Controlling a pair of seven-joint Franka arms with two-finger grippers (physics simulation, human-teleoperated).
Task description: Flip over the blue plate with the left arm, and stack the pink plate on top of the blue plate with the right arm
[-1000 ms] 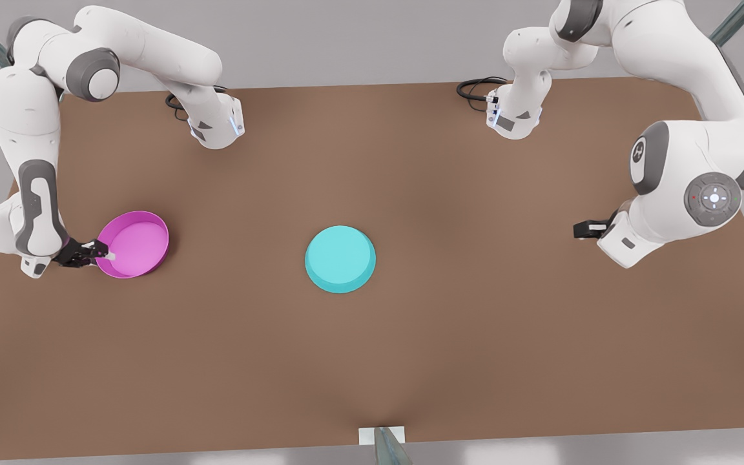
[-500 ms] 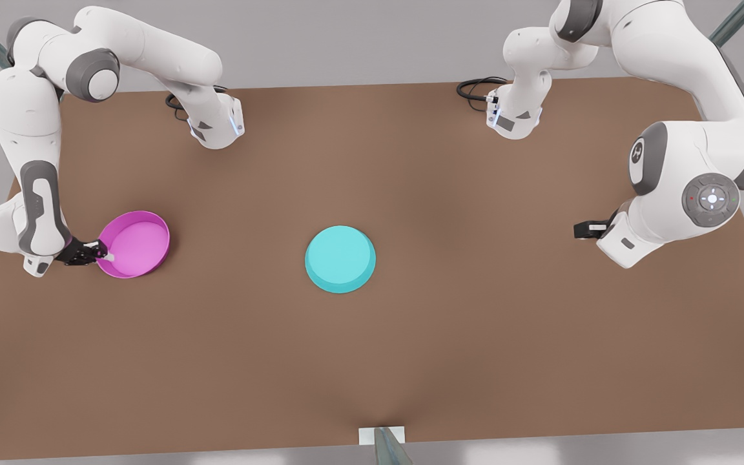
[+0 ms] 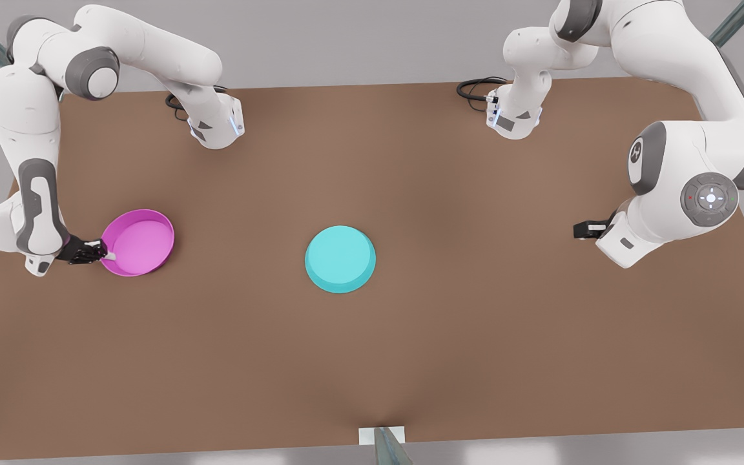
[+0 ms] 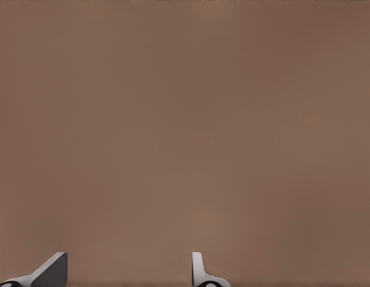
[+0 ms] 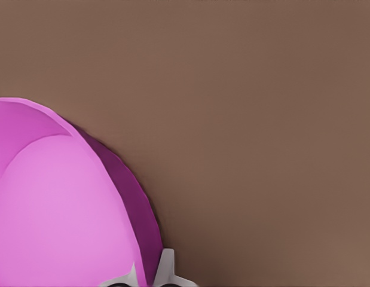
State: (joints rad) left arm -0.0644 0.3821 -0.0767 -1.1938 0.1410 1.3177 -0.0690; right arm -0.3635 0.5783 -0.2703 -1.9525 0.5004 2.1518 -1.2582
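Right gripper (image 3: 108, 253) clamped on pink plate (image 3: 139, 242) rim, left gripper (image 3: 580, 228) idle, spread

The pink plate (image 3: 137, 242) is magenta on its rim and outer wall, with a lighter, plain pink inside. The blue plate (image 3: 340, 259) is a flat cyan-turquoise, a shade darker along its edge. The bench (image 3: 372, 349) is a uniform matte brown with no pattern. Both arms are white with grey joint caps. The right end effector (image 3: 106, 252) is black with pale fingertips (image 5: 164, 269), and the left end effector (image 4: 128, 272) shows grey-white fingers.
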